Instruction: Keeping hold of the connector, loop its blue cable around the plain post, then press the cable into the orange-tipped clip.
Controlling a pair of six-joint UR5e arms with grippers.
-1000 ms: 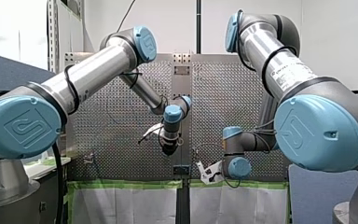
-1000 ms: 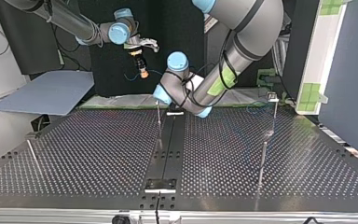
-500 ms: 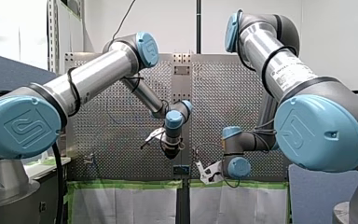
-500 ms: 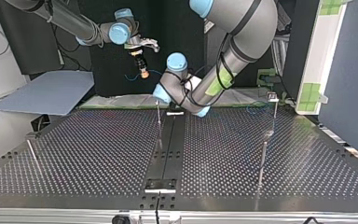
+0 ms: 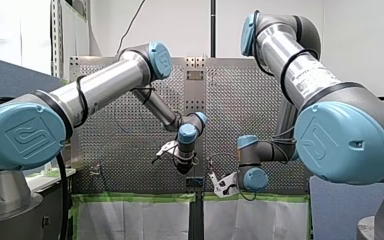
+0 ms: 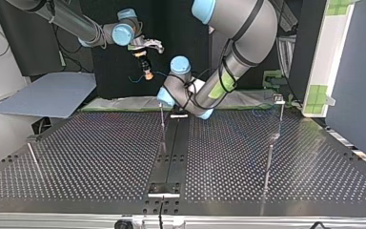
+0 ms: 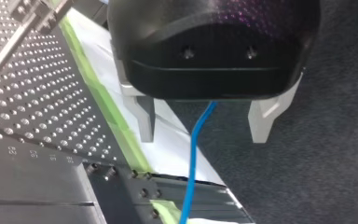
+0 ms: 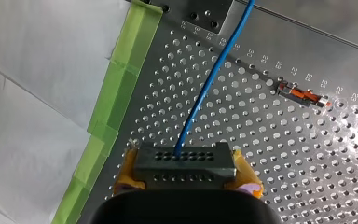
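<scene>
In the right wrist view my right gripper (image 8: 185,173) has its yellow pads shut on a grey connector (image 8: 182,157). Its blue cable (image 8: 205,88) runs ahead over the perforated plate. An orange-tipped clip (image 8: 305,95) lies on the plate ahead and to one side. The left wrist view shows my left gripper (image 7: 204,133) open, with the blue cable (image 7: 193,158) hanging untouched between the pale fingers (image 7: 144,119). In the top view my right gripper (image 6: 147,74) hangs above the far edge. A thin upright post (image 6: 162,121) stands just below my left wrist (image 6: 181,88).
More thin posts stand on the perforated table (image 6: 100,157), at the top view's right (image 6: 269,162) and left (image 6: 33,157). A taller post with a small head (image 6: 279,107) is at the far right. Green tape (image 8: 121,88) and white sheeting line the table's edge.
My right arm has sunk and moved a little toward the table's taped edge in the front view. My left arm has stayed put.
</scene>
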